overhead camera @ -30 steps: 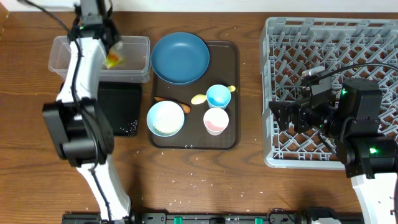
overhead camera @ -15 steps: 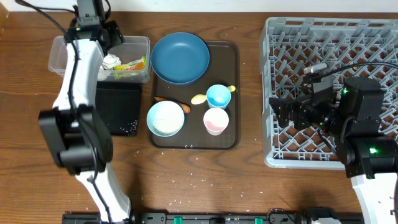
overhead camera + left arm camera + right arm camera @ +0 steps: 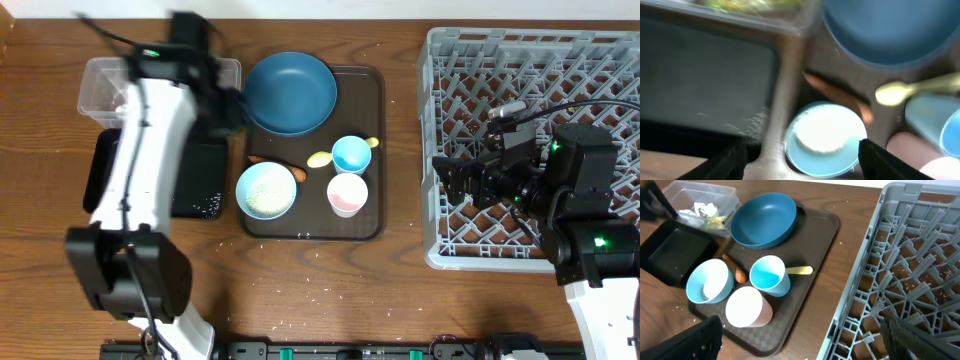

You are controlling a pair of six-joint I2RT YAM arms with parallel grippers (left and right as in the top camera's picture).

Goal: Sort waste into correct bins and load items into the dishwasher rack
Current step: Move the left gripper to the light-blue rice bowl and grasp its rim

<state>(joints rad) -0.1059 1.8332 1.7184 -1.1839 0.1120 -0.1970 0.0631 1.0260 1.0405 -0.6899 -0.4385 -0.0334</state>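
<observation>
My left gripper (image 3: 228, 108) is open and empty, hanging over the gap between the black tray (image 3: 200, 185) and the brown tray. In its blurred wrist view the light blue bowl (image 3: 825, 140) holding white rice lies below, between the fingers (image 3: 727, 161). An orange carrot piece (image 3: 835, 90) and the pale yellow spoon (image 3: 900, 90) lie beside the bowl. The clear tub (image 3: 702, 200) holds tissue and the wrapper (image 3: 710, 217). The dark blue plate (image 3: 290, 93), blue cup (image 3: 351, 155) and pink cup (image 3: 347, 194) sit on the brown tray. My right gripper (image 3: 810, 345) is open and empty at the grey rack's (image 3: 540, 140) left edge.
The brown serving tray (image 3: 375, 110) sits mid-table between the bins and the rack. Loose rice grains lie in the black tray's near corner (image 3: 212, 208) and on the table (image 3: 320, 293) in front of the brown tray.
The left gripper opened over the clear tub and left the wrapper there, then swung right and nearer toward the brown tray. The right arm has stayed still.
</observation>
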